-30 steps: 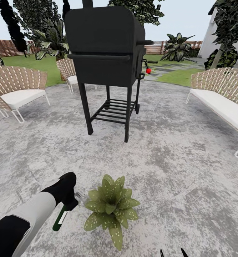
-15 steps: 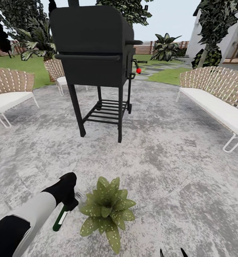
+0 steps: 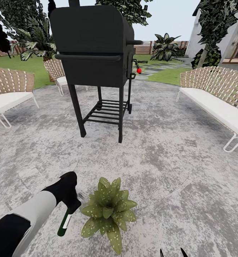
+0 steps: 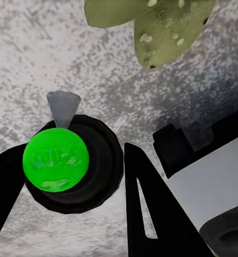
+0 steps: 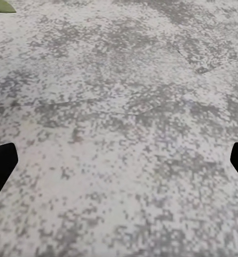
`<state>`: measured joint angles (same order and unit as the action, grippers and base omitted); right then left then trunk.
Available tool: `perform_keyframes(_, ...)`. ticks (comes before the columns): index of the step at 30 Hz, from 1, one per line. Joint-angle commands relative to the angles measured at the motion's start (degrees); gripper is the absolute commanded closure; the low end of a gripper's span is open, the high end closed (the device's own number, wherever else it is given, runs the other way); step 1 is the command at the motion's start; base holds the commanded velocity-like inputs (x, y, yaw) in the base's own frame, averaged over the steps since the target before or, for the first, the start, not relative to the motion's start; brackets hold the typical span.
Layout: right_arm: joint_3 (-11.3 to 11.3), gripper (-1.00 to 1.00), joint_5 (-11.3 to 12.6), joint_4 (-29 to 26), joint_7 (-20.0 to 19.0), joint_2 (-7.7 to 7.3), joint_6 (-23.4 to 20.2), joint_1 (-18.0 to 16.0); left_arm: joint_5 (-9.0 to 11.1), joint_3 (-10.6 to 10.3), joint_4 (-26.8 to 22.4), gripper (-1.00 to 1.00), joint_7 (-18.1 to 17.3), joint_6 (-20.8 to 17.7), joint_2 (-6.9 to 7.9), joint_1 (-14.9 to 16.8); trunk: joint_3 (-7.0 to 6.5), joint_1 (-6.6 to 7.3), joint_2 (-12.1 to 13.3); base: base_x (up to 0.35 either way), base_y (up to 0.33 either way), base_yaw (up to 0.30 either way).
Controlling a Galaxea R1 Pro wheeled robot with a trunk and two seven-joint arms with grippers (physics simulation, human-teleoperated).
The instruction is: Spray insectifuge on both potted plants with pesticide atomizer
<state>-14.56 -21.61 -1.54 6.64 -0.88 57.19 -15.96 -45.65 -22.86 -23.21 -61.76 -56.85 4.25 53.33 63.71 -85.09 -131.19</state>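
Pickup being done, the left gripper [image 3: 73,206], fingers clamped round the pesticide atomizer [image 3: 65,222], is aiming at a potted plant [image 3: 108,211]; the right gripper [image 3: 173,252] is hanging spread and empty.

Mottled rough grey stone patio [image 3: 190,167], matt black metal grill [image 3: 94,46], woven wicker chairs [image 3: 11,84].

Olive, white-speckled potted plant [image 3: 108,212] (dark green atomizer [image 3: 65,223]) on mottled grey patio [image 3: 176,160]

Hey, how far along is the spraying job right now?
Done: the spray bottle is picked up, clamped in the left pincer. In hand: it hangs beside one potted plant on the paved patio, nozzle toward the leaves; mist shows, but coverage is unclear. Left: a second plant, not in sight. The right pincer is open and empty.
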Motion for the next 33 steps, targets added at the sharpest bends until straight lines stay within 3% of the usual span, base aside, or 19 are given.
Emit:
perform_keyframes(1, -0.1, -1.0, -0.6, 0.1, 0.6, 0.0, 0.1, 0.0, -0.5, -0.2, -0.1, 1.0, -0.7, -0.3, 0.04, 0.0, 0.05, 0.01, 0.0, 0.0, 0.0, 0.0)
perform_keyframes(5, -0.1, -1.0, -0.6, 0.1, 0.6, 0.0, 0.1, 0.0, -0.6, -0.5, -0.2, 1.0, -0.8, -0.4, 0.06, 0.0, 0.05, 0.01, 0.0, 0.0, 0.0, 0.0)
perform_keyframes(7, -0.1, -1.0, -0.6, 0.1, 0.6, 0.0, 0.1, 0.0, -0.5, -1.9, -0.1, 1.0, -0.9, -0.4, 0.12, 0.0, 0.05, 0.01, 0.0, 0.0, 0.0, 0.0)
perform_keyframes(8, -0.1, -1.0, -0.6, 0.1, 0.6, 0.0, 0.1, 0.0, -0.5, -3.6, 0.1, 1.0, -0.9, -0.4, 0.28, 0.0, 0.05, 0.01, 0.0, 0.0, 0.0, 0.0)
perform_keyframes(11, -0.1, -1.0, -0.6, 0.1, 0.6, 0.0, 0.1, 0.0, -0.5, -4.8, 0.3, 1.0, -0.8, -0.4, 0.49, -0.4, 0.05, 0.01, 0.0, 0.0, 0.0, 0.0)
perform_keyframes(21, -0.1, -1.0, -0.6, 0.1, 0.6, 0.0, 0.1, 0.0, -0.6, -5.0, -0.1, 1.0, -0.8, -0.4, 0.34, 0.0, 0.05, 0.01, 0.0, 0.081, 0.077, 0.0)
perform_keyframes(33, -0.1, -1.0, -0.6, 0.1, 0.6, 0.04, 0.1, 0.0, -0.6, -5.0, 0.8, 1.0, -0.4, -0.3, 2.09, -1.5, 0.05, 0.01, 0.0, 0.017, 0.019, 0.0)
